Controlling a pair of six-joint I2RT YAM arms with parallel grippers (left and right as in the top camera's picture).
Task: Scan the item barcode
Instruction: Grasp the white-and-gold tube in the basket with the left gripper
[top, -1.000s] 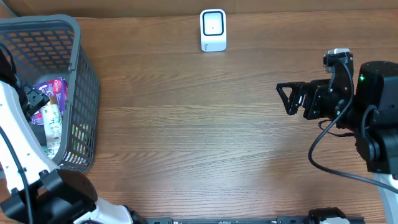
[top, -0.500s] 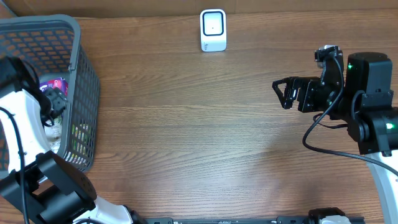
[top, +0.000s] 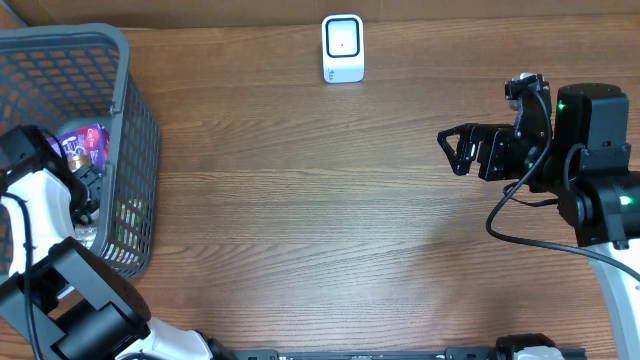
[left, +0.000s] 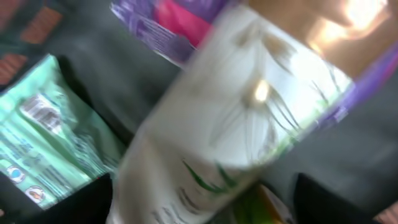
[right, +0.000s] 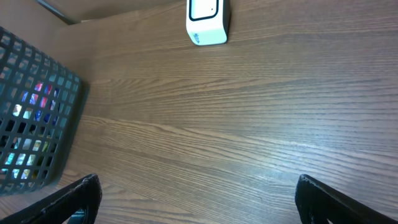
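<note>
1. Your left gripper (left: 199, 186) is down inside the basket (top: 125, 90), fingers spread wide. A white tube (left: 236, 124) lies between them, and a gap shows on its right side, so nothing is clamped.
2. Your right gripper (top: 450, 150) hangs over the desk (top: 300, 220) near the right edge, jaws released and empty, pointing toward the left edge.
3. Count two arms, one basket and one scanner (top: 343, 48). In the basket you can make out four items: the white tube, a purple and pink packet (left: 168, 18), a green pouch and a green and yellow packet.
4. The item to scan is in the basket at the far left corner of the desk, well apart from the scanner, which stands by the middle of the far edge.
5. Your left wrist view is smeared. The print on the tube reads only as thin green leaf lines, and the label on the pouch is too blurred to read. From overhead, the left arm covers most of the basket's contents and only the purple packet shows clearly. The basket's left side is cut off by the frame.
6. The basket is grey plastic mesh with a solid rim. The scanner is a small white box with rounded corners and a square window. The desk is brown wood grain, and a black cable (top: 510, 240) loops beside the right arm.
</note>
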